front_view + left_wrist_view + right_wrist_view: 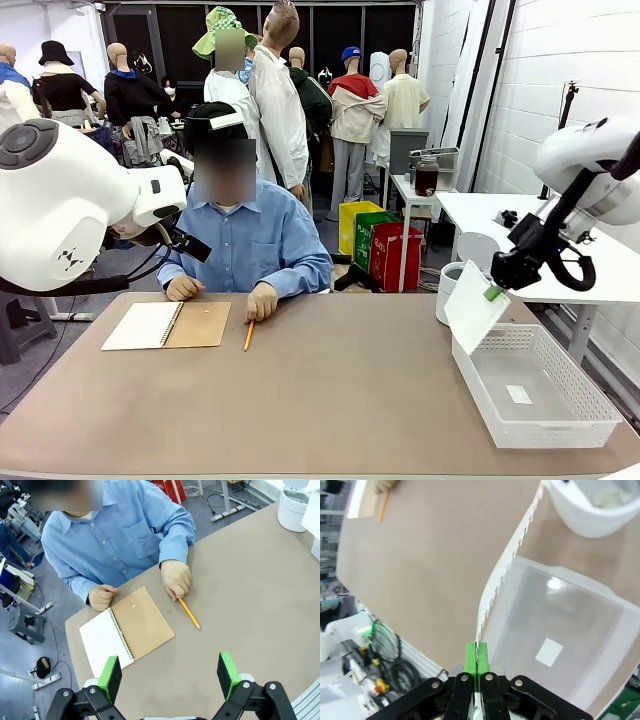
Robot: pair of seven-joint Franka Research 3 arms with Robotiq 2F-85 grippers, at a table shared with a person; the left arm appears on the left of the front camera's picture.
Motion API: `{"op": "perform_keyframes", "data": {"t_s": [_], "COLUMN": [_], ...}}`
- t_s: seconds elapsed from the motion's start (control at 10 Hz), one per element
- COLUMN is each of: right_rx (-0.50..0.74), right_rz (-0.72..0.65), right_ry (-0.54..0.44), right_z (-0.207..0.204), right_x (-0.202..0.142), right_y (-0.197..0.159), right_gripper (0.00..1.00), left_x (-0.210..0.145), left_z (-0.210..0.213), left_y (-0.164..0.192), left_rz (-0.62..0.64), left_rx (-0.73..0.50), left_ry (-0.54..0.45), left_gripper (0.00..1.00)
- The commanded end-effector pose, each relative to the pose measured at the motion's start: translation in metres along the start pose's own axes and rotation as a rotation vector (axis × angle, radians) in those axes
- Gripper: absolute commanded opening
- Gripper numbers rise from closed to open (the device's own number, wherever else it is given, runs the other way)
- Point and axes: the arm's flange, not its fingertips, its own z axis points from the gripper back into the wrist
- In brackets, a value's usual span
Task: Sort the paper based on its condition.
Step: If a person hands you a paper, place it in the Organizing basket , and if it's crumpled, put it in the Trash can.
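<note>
Front view: right hand point(493, 292) pinching paper point(475, 306)

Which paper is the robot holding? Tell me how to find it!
Find the white basket at the table's right end. Above its far-left corner hangs the paper, pinched in the right gripper. Unlike the notebook, it's one loose sheet with a torn, notched edge.

Faint print on red and green bins point(378, 250), too small to read
</note>
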Motion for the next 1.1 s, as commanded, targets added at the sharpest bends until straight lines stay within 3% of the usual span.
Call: {"op": "perform_keyframes", "data": {"t_s": [0.0,0.4,0.5,1.0], "right_rx": [-0.080,-0.143,-0.092,-0.104], "right_rz": [-0.025,-0.111,-0.133,-0.214], "right_ry": [0.004,0.050,0.056,0.096], "right_z": [-0.011,-0.027,-0.030,-0.053], "right_x": [-0.028,-0.066,-0.071,-0.082], "right_y": [-0.001,-0.015,-0.015,-0.012], "right_gripper": [0.00,0.00,0.00,0.00], "left_x": [-0.001,-0.001,-0.001,-0.001], "left_z": [-0.001,-0.001,-0.001,-0.001], "left_y": [0.000,0.000,0.000,0.000], "left_rz": [-0.014,-0.014,-0.014,-0.014], "left_rx": [0.009,0.009,0.009,0.009], "left_ry": [-0.003,-0.003,-0.003,-0.003], "left_gripper": [1.00,1.00,1.00,1.00]}}
